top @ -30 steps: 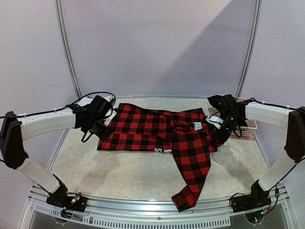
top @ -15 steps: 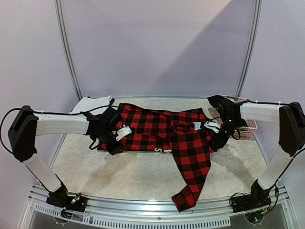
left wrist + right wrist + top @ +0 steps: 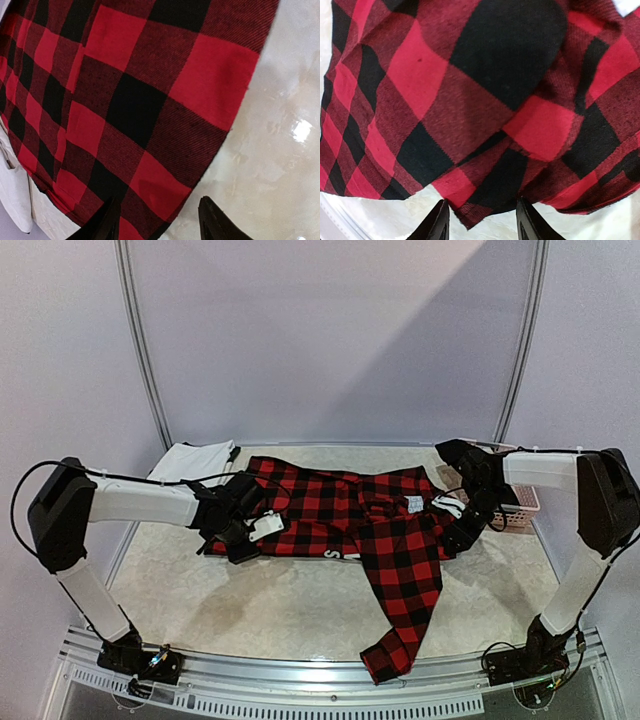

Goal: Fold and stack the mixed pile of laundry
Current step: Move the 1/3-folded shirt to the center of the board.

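Observation:
The red-and-black checked flannel shirt [image 3: 340, 510] lies spread across the table, one sleeve [image 3: 405, 610] trailing to the near edge. A white cloth [image 3: 190, 458] lies at the back left. My left gripper [image 3: 240, 540] is open and low over the shirt's left hem; in the left wrist view its fingertips [image 3: 212, 220] straddle the shirt's edge [image 3: 150, 150]. My right gripper [image 3: 462, 535] is open at the shirt's right side; in the right wrist view its fingertips [image 3: 436, 225] straddle a folded corner of the shirt [image 3: 485, 200]. No dark green pieces show.
A small pink perforated basket [image 3: 520, 508] stands at the right edge behind the right arm. Bare pale tabletop [image 3: 270, 605] lies in front of the shirt. White frame posts rise at the back corners.
My left gripper has swung from the back left down and right onto the shirt's left hem. My right gripper has dropped slightly toward the shirt's right edge. The shirt has not moved.

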